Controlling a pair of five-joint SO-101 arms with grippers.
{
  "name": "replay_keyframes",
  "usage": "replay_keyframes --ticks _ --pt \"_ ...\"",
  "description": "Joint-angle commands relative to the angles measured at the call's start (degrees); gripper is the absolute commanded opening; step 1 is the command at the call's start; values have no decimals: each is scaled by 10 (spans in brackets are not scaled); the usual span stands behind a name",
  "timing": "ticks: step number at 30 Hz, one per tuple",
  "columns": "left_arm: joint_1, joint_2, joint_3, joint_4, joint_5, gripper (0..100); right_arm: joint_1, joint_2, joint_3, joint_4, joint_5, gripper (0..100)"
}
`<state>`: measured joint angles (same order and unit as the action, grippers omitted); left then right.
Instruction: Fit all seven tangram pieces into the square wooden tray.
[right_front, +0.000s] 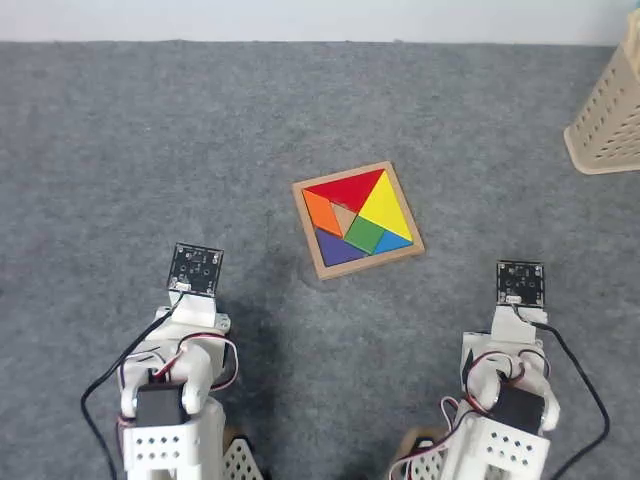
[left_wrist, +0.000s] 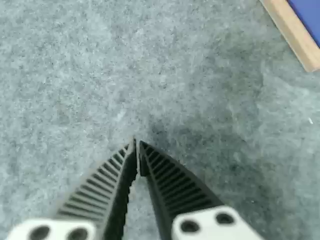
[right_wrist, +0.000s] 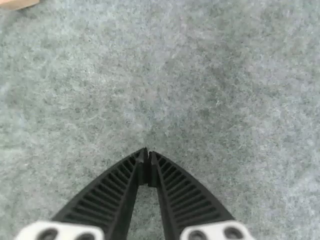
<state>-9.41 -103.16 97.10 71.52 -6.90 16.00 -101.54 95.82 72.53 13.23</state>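
1. Lying edge to edge inside the square wooden tray were tangram pieces in red, yellow, orange, green, purple and blue.
2. My left gripper hung with its fingers pressed together, empty, over grey carpet off the tray's purple corner, not touching it.
3. My right gripper was likewise pressed together, empty, off the tray's blue corner, apart.
4. One cream slotted basket stood well apart from the tray.
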Motion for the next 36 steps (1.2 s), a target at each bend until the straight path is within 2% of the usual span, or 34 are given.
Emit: replay_keyframes --ticks 1,36 --pt "-3 0 -5 3 -4 12 8 7 4 3 10 9" --pt "-3 0 -5 3 -4 12 8 7 4 3 10 9"
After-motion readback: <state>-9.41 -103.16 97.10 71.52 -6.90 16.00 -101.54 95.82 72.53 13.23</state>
